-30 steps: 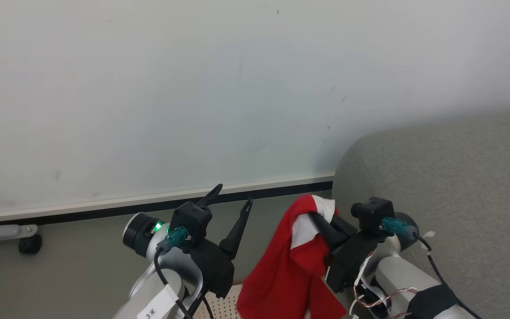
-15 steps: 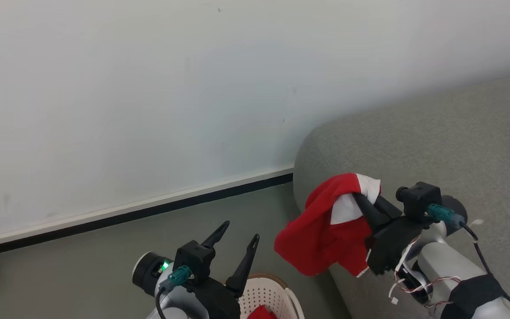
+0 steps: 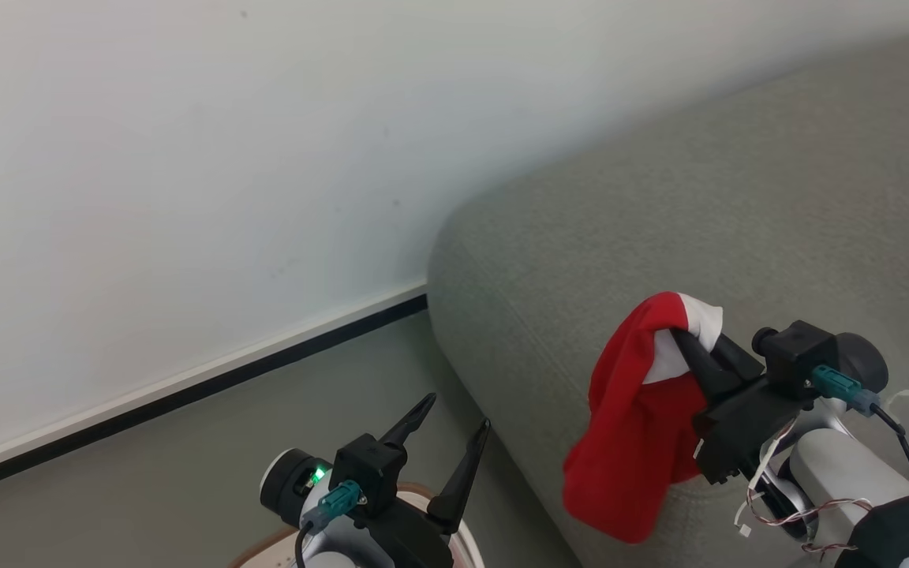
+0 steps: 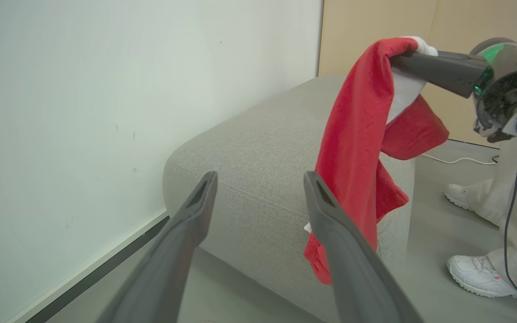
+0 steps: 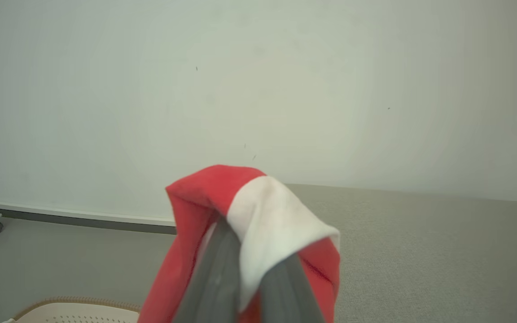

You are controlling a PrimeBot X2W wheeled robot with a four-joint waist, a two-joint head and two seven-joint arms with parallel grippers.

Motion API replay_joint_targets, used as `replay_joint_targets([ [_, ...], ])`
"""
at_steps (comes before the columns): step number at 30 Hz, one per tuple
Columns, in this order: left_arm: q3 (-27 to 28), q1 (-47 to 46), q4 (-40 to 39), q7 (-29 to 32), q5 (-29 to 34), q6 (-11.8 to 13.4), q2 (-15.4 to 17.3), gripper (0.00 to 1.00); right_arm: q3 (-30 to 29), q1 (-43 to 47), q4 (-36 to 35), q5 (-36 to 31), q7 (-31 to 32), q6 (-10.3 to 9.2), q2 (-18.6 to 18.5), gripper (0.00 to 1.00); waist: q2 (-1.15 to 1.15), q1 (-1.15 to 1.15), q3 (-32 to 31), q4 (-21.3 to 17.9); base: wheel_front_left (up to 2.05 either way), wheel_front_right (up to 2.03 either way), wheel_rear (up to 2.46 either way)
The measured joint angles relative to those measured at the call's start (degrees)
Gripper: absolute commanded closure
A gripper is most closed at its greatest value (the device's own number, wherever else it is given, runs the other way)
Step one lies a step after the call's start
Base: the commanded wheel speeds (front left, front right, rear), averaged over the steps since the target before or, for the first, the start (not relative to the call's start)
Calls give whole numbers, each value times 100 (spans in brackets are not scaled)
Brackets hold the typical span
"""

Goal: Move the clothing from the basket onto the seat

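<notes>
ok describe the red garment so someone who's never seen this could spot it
Start at the big grey sofa by the pale wall. Near its rounded end, the right gripper is shut on a limp red garment. Bright red with a white band, it stands out from the grey around it.

Head view has swung toward the grey sofa (image 3: 660, 213). It was a rounded corner at the right edge a second ago and now fills the right half up to the top right. The skirting line (image 3: 186, 394) runs steeper across the frame.

Basket (image 3: 265, 546): half a second ago, perforated wall with red cloth inside at bottom centre. Now a sliver of rim at the bottom edge.

Right gripper (image 3: 691, 347) with red-and-white garment (image 3: 632, 450): earlier seen against floor left of the sofa's end, now against upholstery, lower right. The cloth flared leftward half a second ago and now hangs straight down.
</notes>
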Motion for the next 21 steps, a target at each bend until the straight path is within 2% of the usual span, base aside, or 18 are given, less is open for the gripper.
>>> replay_joint_targets([
  [10, -116, -123, -53, -24, 2, 43, -24, 0, -266, 44, -439, -37, 0, -101, -244, 100, 0, 0, 394, -564, 0, 0, 0],
  [21, -153, -216, -108, -25, 22, 102, -21, 0, -457, -488, -328, -87, 0, -27, -220, 100, 0, 0, 856, -737, 0, 0, 0],
])
